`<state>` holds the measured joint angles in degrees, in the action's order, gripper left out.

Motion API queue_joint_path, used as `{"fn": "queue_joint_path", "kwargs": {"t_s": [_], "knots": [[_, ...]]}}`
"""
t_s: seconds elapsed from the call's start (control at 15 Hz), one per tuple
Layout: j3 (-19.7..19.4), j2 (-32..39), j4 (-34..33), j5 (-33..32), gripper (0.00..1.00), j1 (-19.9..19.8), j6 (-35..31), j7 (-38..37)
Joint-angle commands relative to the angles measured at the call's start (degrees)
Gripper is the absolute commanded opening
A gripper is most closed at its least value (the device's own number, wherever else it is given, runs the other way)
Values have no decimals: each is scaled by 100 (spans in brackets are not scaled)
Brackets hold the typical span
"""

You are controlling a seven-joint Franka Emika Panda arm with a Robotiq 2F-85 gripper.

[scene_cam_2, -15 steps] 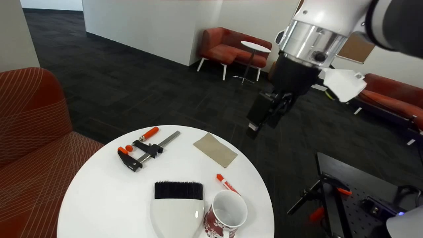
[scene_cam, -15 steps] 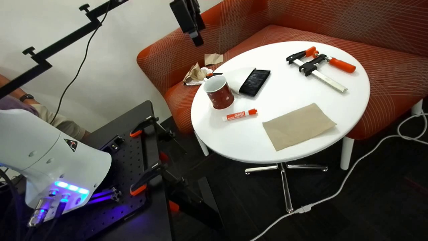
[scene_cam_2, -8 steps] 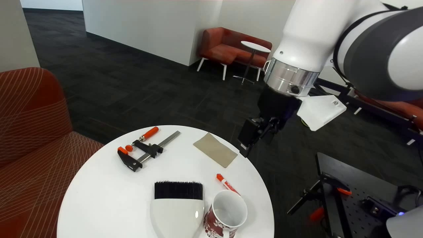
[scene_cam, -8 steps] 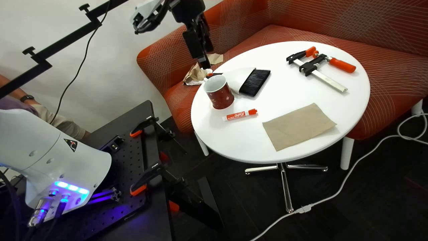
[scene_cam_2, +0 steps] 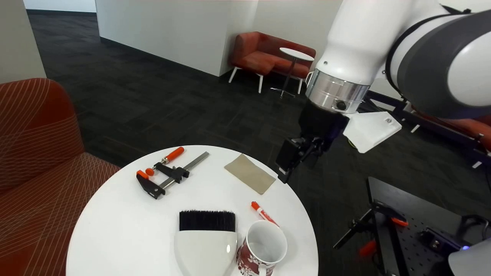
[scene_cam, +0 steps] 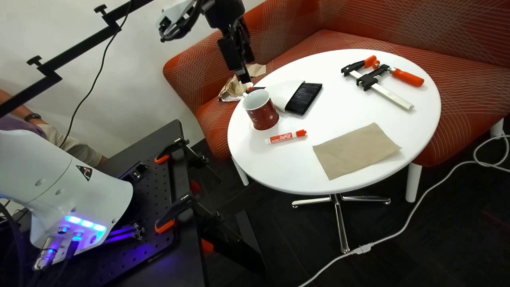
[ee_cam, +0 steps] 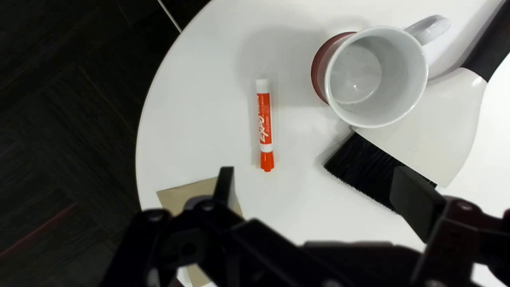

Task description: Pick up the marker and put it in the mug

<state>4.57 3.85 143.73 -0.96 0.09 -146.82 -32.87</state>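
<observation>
On the smooth round white table [ee_cam: 195, 119], just beside the glossy dark red mug [ee_cam: 370, 75] with a white inside but not touching it, lies the slim red-and-white cylindrical marker [ee_cam: 264, 124]. Probably light, stiff plastic, it may slip or roll; a hold across mid-barrel seems safest. The jaws stand wide, holding nothing. The white black-bristled brush [ee_cam: 434, 123] looks softer at its fringe.

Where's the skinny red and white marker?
In the wrist view, the slim red-and-white marker lies on the round white table, left of the dark red cylindrical mug.
</observation>
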Motion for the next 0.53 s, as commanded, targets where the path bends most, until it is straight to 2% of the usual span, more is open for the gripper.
{"fn": "queue_joint_path", "kwargs": {"t_s": [0.0,0.47], "knots": [[-202,357,-199,119,100,94,-163,-56],[-507,1310,-622,99,100,215,-481,54]]}}
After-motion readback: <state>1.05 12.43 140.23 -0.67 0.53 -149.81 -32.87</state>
